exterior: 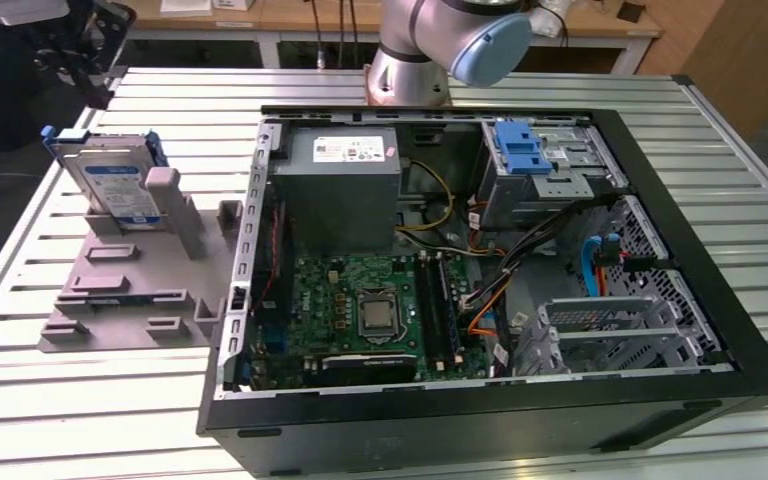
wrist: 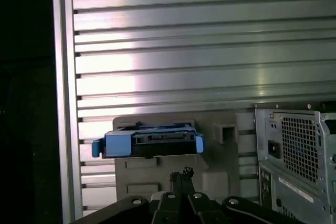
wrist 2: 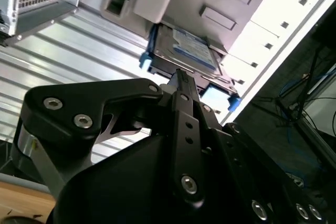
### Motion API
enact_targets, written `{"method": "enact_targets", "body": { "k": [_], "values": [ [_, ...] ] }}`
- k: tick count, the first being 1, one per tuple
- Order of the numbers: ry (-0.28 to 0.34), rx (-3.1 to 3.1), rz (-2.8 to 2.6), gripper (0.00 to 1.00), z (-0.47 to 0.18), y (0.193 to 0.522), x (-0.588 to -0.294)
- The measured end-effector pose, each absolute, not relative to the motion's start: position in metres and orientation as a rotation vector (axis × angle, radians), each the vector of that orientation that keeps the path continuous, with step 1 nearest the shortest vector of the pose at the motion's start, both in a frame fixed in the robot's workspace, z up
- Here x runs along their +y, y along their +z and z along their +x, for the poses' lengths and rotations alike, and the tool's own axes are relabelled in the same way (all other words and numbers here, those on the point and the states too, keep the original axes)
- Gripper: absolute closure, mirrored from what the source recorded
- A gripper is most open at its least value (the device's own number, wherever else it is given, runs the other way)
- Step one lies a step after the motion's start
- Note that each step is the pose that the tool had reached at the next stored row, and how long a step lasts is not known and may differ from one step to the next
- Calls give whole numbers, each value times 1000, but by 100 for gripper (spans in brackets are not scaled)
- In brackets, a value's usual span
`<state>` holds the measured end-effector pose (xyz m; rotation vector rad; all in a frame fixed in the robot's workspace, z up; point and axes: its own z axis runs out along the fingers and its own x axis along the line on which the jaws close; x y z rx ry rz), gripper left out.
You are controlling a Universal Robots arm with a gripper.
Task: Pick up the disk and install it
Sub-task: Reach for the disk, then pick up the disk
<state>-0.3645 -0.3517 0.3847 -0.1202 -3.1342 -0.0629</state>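
One disk (exterior: 112, 187) stood upright in one grey stand (exterior: 124, 300) on the tabletop (exterior: 77, 420), at the exterior view's left of one open computer case (exterior: 491, 430). One hand (wrist: 180, 173), narrow and empty, hung apart from the disk.

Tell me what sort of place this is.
Probably a robotics lab bench set up for computer assembly. An open PC case lies on a slatted metal table, the disk stands on a grey fixture beside it, and a robot arm rises at the case's far side.
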Motion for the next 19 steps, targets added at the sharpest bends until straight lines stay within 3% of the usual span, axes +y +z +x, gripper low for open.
{"method": "enact_targets", "body": {
  "k": [19],
  "values": [
    [-63, -3134, -120, 89, -399, 382, -348]
  ]
}}
